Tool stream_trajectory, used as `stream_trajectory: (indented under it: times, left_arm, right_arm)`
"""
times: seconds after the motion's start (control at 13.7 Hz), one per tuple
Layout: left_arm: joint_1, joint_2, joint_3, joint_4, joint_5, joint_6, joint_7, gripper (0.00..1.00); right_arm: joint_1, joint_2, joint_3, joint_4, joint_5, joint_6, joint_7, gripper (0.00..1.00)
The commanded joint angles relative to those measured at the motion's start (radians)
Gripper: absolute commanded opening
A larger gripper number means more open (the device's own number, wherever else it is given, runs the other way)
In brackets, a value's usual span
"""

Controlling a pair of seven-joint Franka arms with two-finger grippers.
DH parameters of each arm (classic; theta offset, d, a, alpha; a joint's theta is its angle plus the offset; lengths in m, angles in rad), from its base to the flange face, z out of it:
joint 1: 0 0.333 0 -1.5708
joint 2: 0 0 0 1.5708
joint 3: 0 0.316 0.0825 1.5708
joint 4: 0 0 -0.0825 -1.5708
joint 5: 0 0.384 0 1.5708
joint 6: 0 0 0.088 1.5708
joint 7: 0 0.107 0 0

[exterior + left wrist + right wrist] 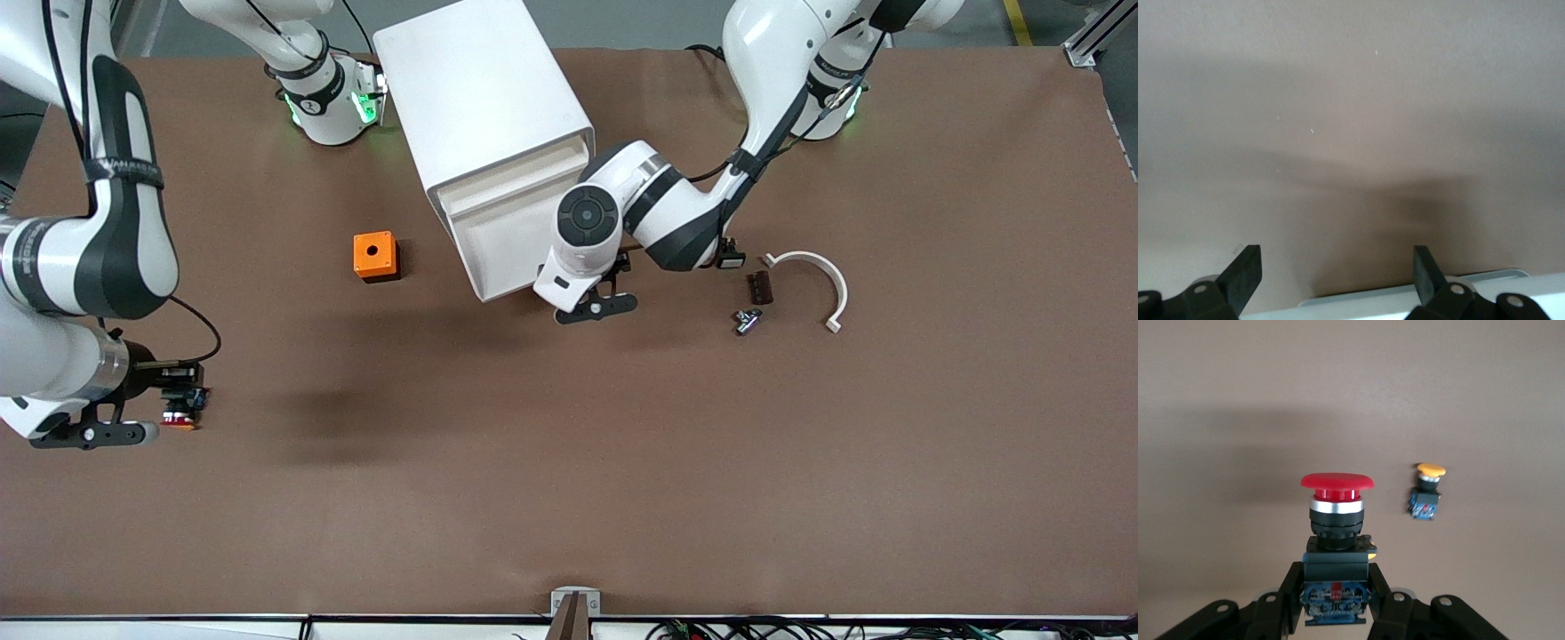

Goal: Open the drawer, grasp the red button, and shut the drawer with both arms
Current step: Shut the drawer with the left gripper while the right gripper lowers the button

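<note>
The white cabinet (484, 98) stands near the arms' bases. Its drawer (502, 240) is pulled out toward the front camera, and its tray looks empty. My left gripper (594, 308) is at the drawer's front corner on the left arm's side. In the left wrist view it (1335, 259) is open and empty, and the drawer's white edge (1438, 300) shows near the bases of its fingers. My right gripper (173, 413) is over the table at the right arm's end. It is shut on the red-capped button (182, 411), gripping the blue body (1336, 540).
An orange box with a hole (375, 255) sits beside the drawer toward the right arm's end. An orange-capped button (1426, 495) lies on the table under my right gripper. A white curved piece (813, 284), a brown block (758, 287) and a small metal part (747, 320) lie toward the left arm's end.
</note>
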Motion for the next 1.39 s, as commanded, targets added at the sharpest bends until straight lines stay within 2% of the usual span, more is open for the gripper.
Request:
stream_trajectory:
  times: [0.0,0.29,0.73,1.32]
  left_arm:
    - [-0.053,-0.001,0.002,-0.006,-0.012,0.01,-0.063,1.0]
    - [-0.099,-0.016,-0.008,-0.045,-0.012,-0.001,-0.121,1.0]
    - [-0.104,-0.028,-0.085,-0.07,-0.012,-0.003,-0.2,1.0]
    - [-0.145,-0.03,-0.099,-0.07,0.002,-0.003,-0.238,1.0]
  right_arm:
    - [-0.034,0.021,0.021,-0.059,-0.019,0.074,-0.03,0.31]
    - [-0.047,0.039,0.021,-0.218,-0.014,0.301,-0.008,0.31]
    - [-0.051,0.128,0.021,-0.223,-0.007,0.365,0.055,0.31]
    - [-0.066,0.193,0.021,-0.222,-0.008,0.466,0.053,0.31]
